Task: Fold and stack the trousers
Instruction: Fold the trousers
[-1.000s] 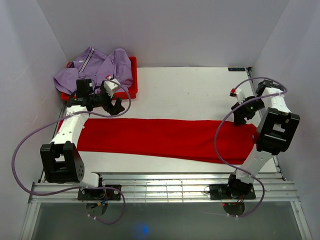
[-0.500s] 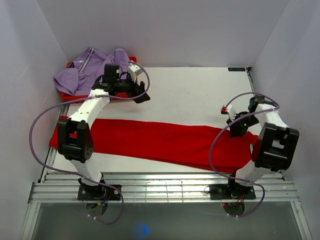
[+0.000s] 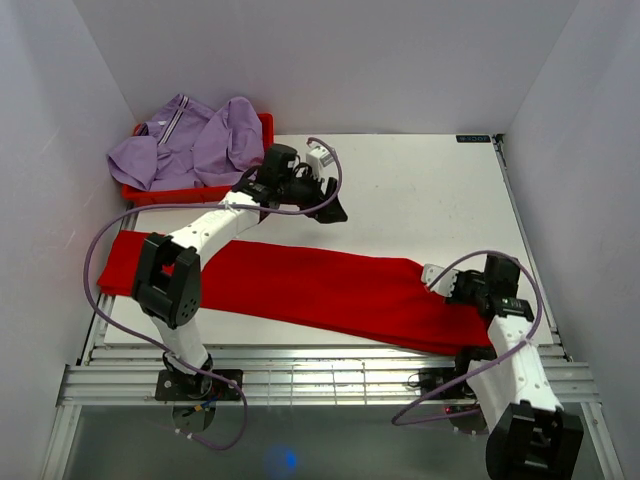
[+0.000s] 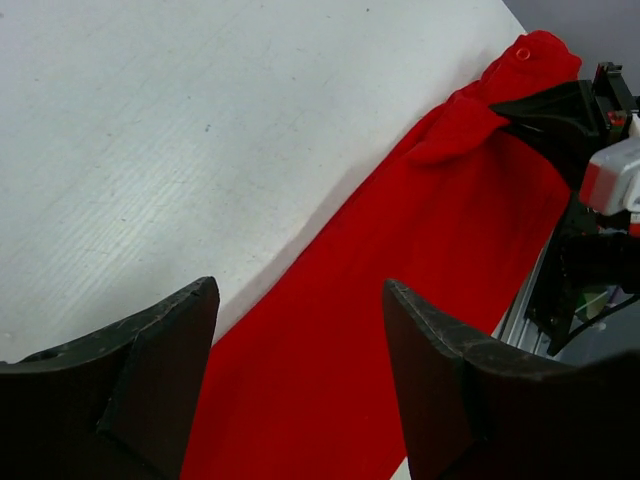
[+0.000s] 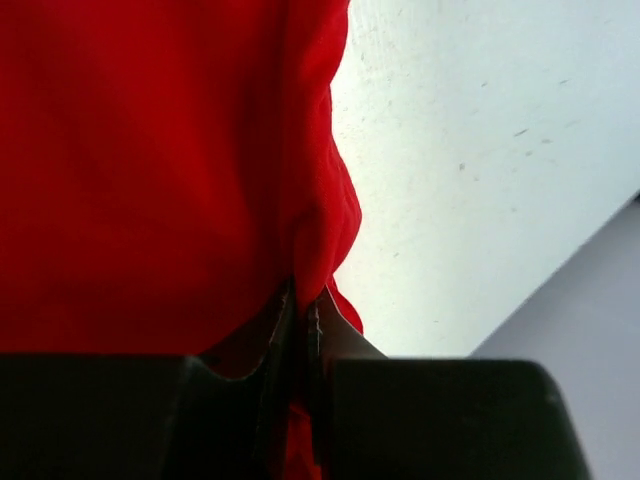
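**Right pincer has the cloth, left pincer hangs empty**

Starting far left: beyond the left pincer (image 3: 336,211) and off to its left, a purple garment (image 3: 190,145) lies heaped in a red tray (image 3: 266,128). It plays no part in this yet.

The left pincer itself hovers over bare table (image 3: 420,190), jaws spread wide with nothing between them. The far edge of the trousers (image 3: 300,285) runs just nearside of it. In its wrist view the red cloth stretches away beneath and to the right.

Those trousers lie as one long red band, flat across the table from the left edge over to the right pincer (image 3: 446,284).

And there's the action: the right pincer is clamped tight on the band's right end, a ridge of red fabric pinched between its jaws (image 5: 300,318), white table just to its right.

By the look of it, the trousers are laid out long and narrow. The crosswise folds are not yet made, and no stacking is done. Most of the job looks to be ahead.
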